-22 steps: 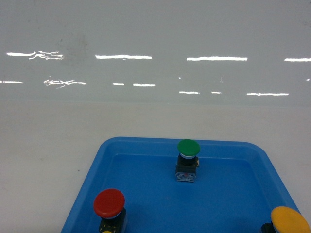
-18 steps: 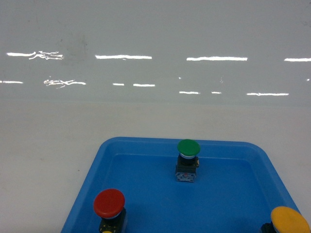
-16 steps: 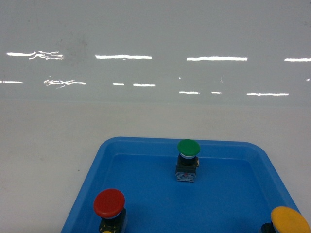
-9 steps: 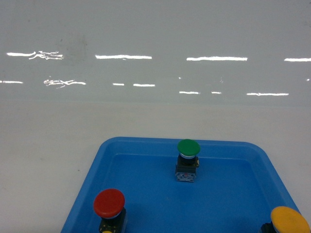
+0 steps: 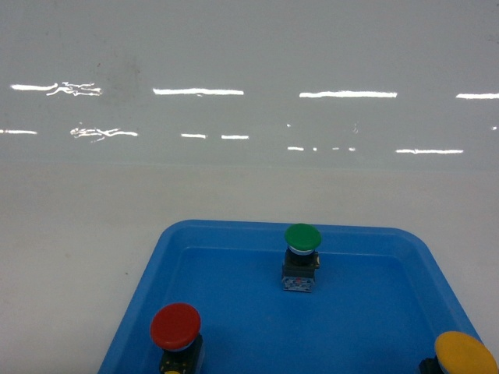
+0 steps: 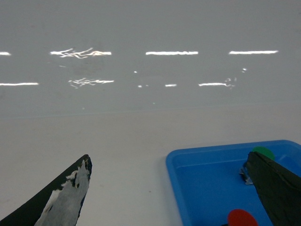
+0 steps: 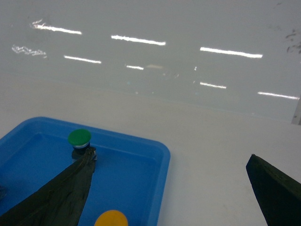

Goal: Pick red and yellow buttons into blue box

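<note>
The red button (image 5: 175, 326) stands at the near left of a shallow blue tray (image 5: 234, 227). The yellow button (image 5: 465, 352) stands at the tray's near right, cut off by the frame edge. In the left wrist view, my left gripper (image 6: 168, 160) is open and empty above the tray's left rim (image 6: 175, 162), and the red button (image 6: 242, 217) shows low between its fingers. My right gripper (image 7: 170, 155) is open and empty over the tray's right rim (image 7: 162, 155), with the yellow button (image 7: 111, 218) below. The blue box is out of view. Neither gripper shows in the head view.
A green button (image 5: 302, 237) stands upright at the back middle of the tray, partly behind a finger in both wrist views. The tray lies on a white table (image 5: 78, 249). A glossy pale wall (image 5: 249, 62) with light streaks rises behind.
</note>
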You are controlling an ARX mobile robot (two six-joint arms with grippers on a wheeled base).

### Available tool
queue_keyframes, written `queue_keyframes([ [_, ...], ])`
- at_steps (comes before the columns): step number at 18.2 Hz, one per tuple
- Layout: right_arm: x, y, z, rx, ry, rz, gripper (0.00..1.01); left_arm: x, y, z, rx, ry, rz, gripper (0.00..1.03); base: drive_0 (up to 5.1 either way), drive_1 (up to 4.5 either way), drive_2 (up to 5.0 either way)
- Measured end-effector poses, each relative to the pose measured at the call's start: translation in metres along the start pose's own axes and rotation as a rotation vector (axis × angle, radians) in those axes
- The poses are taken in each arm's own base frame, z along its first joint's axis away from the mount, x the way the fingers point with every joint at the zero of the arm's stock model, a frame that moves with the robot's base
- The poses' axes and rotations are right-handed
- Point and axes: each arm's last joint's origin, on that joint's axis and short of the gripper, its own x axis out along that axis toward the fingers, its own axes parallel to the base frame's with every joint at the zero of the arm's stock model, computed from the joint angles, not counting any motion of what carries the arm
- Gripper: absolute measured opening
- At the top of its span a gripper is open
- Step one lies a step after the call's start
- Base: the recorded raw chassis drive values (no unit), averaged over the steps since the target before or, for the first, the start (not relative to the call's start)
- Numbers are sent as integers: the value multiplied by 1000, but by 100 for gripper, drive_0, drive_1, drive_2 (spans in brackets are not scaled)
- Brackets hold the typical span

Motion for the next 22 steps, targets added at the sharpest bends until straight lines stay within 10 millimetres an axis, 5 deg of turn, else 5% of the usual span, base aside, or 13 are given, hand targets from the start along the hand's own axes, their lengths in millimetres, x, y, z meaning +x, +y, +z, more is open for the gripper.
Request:
queue_keyframes([
  [7,36,17,12,-14,218,180,98,34,-12,13,1,166,-48,98,0,0,0],
  [18,109,44,-55,-149,537,237,98,34,-12,14,1,165,-48,98,0,0,0],
  [22,115,45,-65,-180,569,230,98,34,-12,14,1,165,-48,98,0,0,0],
])
